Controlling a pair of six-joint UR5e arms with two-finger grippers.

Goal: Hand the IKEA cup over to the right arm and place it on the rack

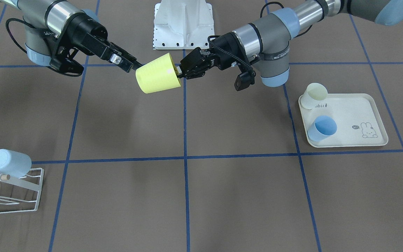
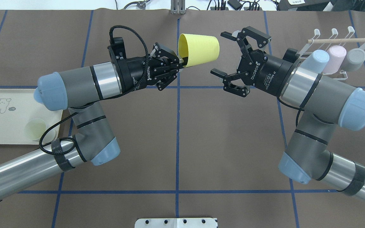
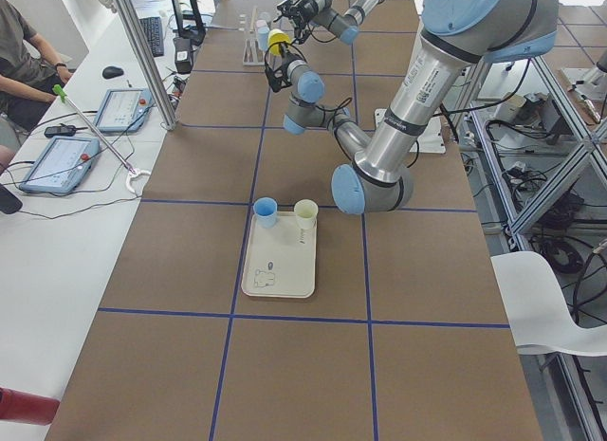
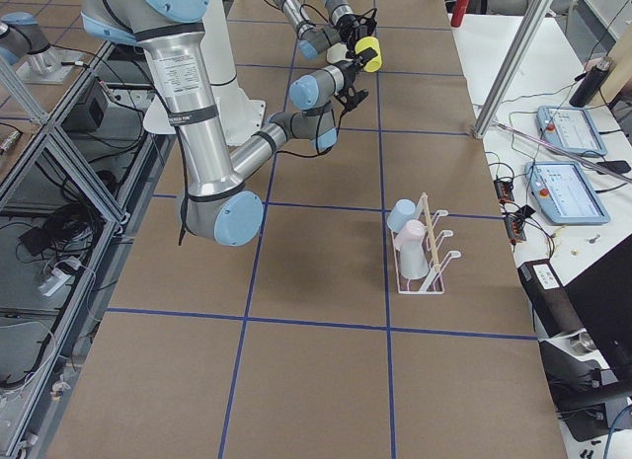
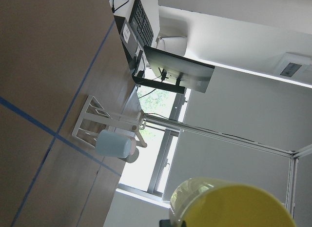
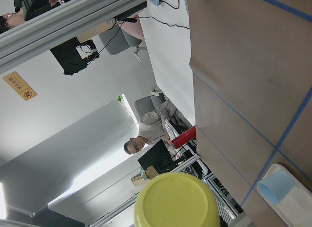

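Observation:
The yellow IKEA cup [image 2: 198, 50] is held on its side in the air over the far middle of the table. My left gripper [image 2: 181, 63] is shut on its rim, one finger inside the mouth; it shows in the front view [image 1: 179, 71] too. My right gripper [image 2: 222, 53] is open, its fingertips just at the cup's base, flanking it without closing. The cup's base fills the bottom of the right wrist view [image 6: 178, 200]. The white wire rack [image 2: 337, 53] with its wooden dowel stands at the far right, behind my right arm.
The rack holds a blue cup [image 2: 317, 60], a pink cup [image 2: 336, 57] and a grey cup [image 2: 355, 58]. A cream rabbit-print tray [image 1: 355, 112] on my left carries a cream cup [image 1: 314, 95] and a blue cup [image 1: 322, 127]. Operators sit beyond the table's far side.

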